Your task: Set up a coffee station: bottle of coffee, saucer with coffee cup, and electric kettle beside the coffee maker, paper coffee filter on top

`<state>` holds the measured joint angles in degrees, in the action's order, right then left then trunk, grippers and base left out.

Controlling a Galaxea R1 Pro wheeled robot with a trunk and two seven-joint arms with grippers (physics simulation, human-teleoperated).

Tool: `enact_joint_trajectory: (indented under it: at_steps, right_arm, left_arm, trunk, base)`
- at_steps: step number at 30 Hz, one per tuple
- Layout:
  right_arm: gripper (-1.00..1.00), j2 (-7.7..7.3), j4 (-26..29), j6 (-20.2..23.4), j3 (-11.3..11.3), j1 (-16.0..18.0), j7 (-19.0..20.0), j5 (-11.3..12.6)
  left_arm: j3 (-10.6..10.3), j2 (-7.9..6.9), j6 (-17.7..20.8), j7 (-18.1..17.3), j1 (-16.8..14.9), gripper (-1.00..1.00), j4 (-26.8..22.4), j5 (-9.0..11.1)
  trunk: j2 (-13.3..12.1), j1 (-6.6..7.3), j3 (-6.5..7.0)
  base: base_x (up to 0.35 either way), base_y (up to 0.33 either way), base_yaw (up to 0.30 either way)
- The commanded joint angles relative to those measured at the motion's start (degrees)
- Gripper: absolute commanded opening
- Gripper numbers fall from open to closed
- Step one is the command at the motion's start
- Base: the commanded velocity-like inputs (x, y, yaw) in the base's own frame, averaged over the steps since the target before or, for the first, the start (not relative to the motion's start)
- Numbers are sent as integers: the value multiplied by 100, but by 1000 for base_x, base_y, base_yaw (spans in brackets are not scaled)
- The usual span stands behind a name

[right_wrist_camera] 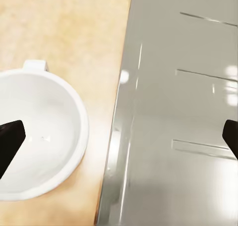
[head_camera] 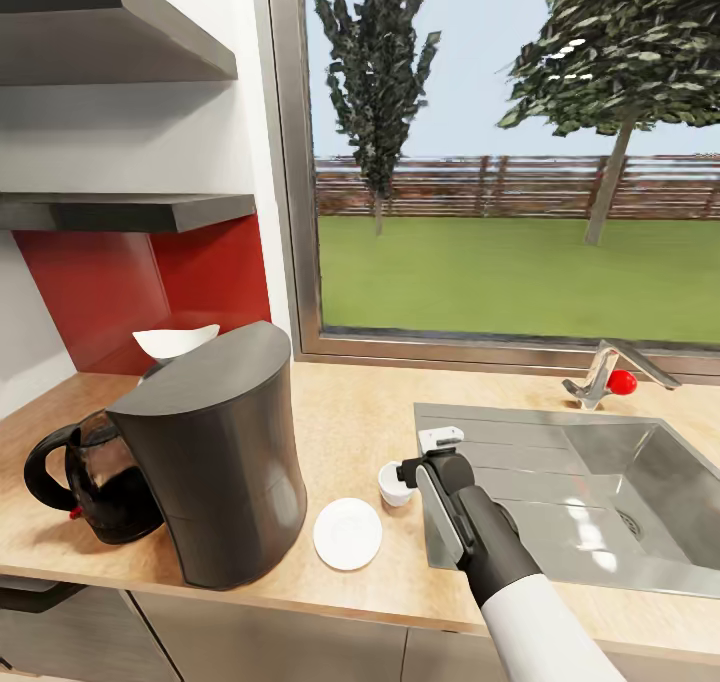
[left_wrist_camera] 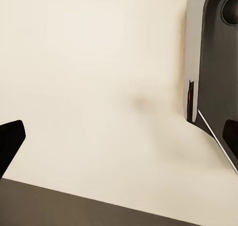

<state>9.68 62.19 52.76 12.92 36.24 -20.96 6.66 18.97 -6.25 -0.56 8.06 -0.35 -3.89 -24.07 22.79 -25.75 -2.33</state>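
A kitchen counter (head_camera: 340, 412) of light wood runs beneath a wide window. At the far left stands a glass kettle (head_camera: 90, 482) with a black looped handle and a small red switch, its lower half dark. Touching it on the right is the tall dark grey coffee maker (head_camera: 215, 452), and a white paper filter (head_camera: 175, 341), shaped like a shallow bowl, shows at the top back edge of the machine. Above, a thin dark wall shelf (head_camera: 130, 211) hangs against a red splashback.

Just right of the coffee maker a flat white saucer (head_camera: 347, 533) lies on the counter with nothing on it. Near it, a little farther right, the small white cup (head_camera: 394, 483) stands upright on the counter beside the edge of the steel sink (head_camera: 600, 482); the right wrist view looks straight into its bare bowl.

The right pincer (head_camera: 437, 449) hovers above the cup and the sink's edge, pointing down, its fingers (right_wrist_camera: 10, 141) spread wide, one over the cup and the other over the steel.

The left wrist view shows a pale surface and a dark fingertip (left_wrist_camera: 9, 142); whether the left pincer is spread, I cannot tell.
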Motion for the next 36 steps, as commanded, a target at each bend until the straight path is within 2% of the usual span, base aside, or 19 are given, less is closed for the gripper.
enact_joint_trajectory:
  at_steps: [1,10,22,36]
  right_arm:
    - [100,-1,2,15,9,6,-58,60]
    - [100,0,-219,2,9,6,-58,63]
    - [100,0,-268,-3,9,6,-58,64]
    - [100,7,-440,-11,18,6,-50,64]
  left_arm:
    - [45,1,-6,11,-4,100,1,-61]
    - [45,1,-6,10,-4,100,-2,-62]
    - [39,10,-6,11,-5,100,2,-60]
    - [43,10,-6,11,-4,100,2,-61]
  trunk:
    - [13,-4,-13]
    - [13,-4,-13]
    - [13,-4,-13]
    - [13,-4,-13]
  base:
    - [0,0,0]
    - [17,0,0]
    - [129,17,0]
    - [10,2,0]
